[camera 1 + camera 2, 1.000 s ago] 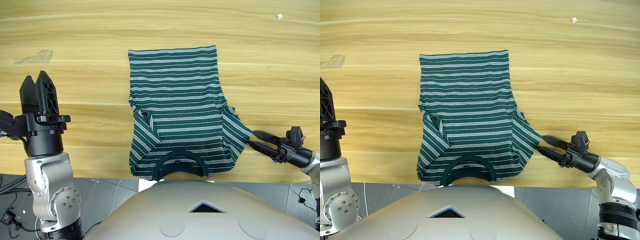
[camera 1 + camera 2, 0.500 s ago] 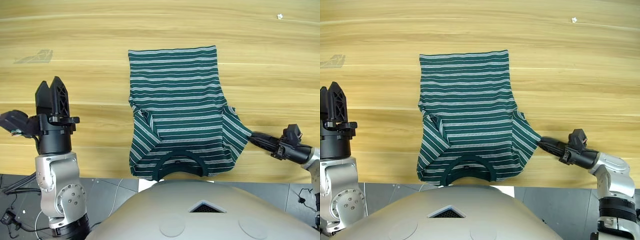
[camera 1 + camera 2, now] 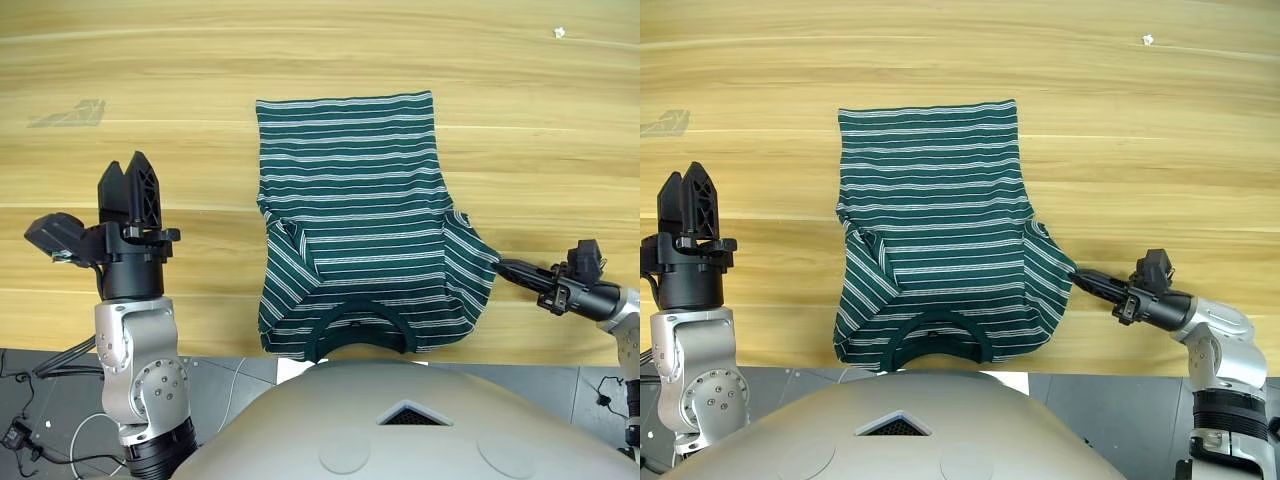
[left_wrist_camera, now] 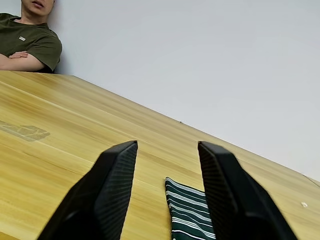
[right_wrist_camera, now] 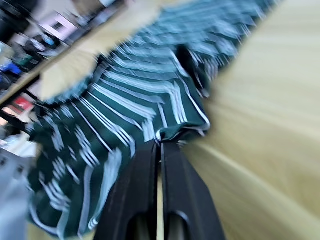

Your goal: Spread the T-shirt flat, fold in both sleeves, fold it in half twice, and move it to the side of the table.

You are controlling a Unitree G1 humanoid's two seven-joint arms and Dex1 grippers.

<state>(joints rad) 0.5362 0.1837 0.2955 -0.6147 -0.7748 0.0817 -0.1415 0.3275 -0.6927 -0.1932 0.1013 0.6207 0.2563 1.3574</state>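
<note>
T-shirt (image 3: 355,215), dark green cotton with thin white stripes, lies on the pale wooden table (image 3: 150,60), collar at the near edge. The right gripper (image 3: 503,266) pinches the sleeve tip (image 3: 480,258) on the robot's right. The left gripper (image 3: 127,168) points forward with fingers spread, well apart on the shirt's left.

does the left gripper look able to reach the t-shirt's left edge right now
Probably yes: the left gripper stands open beside the T-shirt with bare table between them, and the right gripper pinches the opposite sleeve, out of its way.
</note>
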